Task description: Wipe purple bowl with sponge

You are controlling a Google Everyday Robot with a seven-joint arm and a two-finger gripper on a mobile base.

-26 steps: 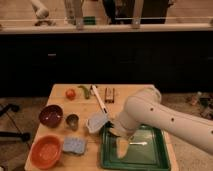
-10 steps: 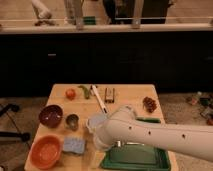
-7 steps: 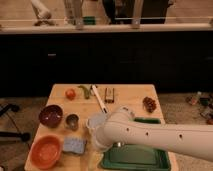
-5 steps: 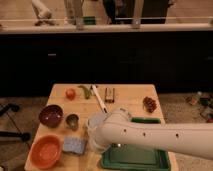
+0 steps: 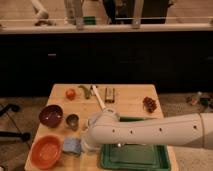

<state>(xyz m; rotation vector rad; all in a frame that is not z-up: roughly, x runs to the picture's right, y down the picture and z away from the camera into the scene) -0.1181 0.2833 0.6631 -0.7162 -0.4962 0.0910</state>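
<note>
Your arm has swung left across the green tray since the earlier view. The hand now sits low, just right of the sponge, spread open; contact with it cannot be confirmed. The sponge is a small flat pale blue-grey pad at the counter's front left, between the orange bowl and the tray. The purple bowl, dark maroon with a lighter inside, stands behind it, beside a small metal cup.
</note>
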